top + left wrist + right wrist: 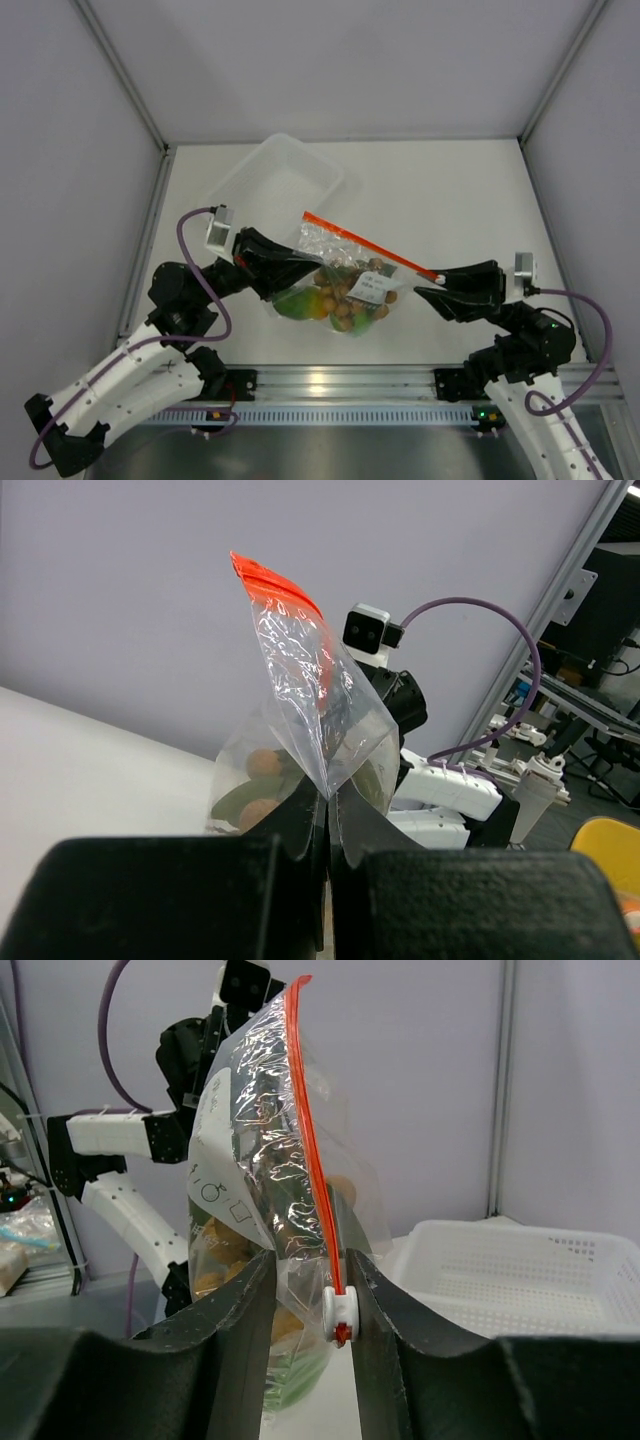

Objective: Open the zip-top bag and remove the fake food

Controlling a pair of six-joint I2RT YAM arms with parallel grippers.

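Observation:
The zip-top bag (345, 255) hangs upright above mid-table, its red-orange zip strip (370, 245) on top. It holds the fake food: tan-brown balls (350, 302) and an orange-and-green mango shape (310, 303). I cannot make out the green ball. My left gripper (288, 272) is shut on the bag's left edge, and the film (300, 680) is pinched at its fingertips (330, 800). My right gripper (428, 283) is at the strip's right end. Its jaws (310, 1275) are apart around the bag (255, 1140), and the white zip slider (340, 1308) touches the right finger.
A rigid clear plastic tray (285, 180) lies behind the bag at the back left; it shows as a white mesh basket in the right wrist view (520, 1270). An aluminium rail (340, 385) runs along the near table edge. Grey walls enclose the table.

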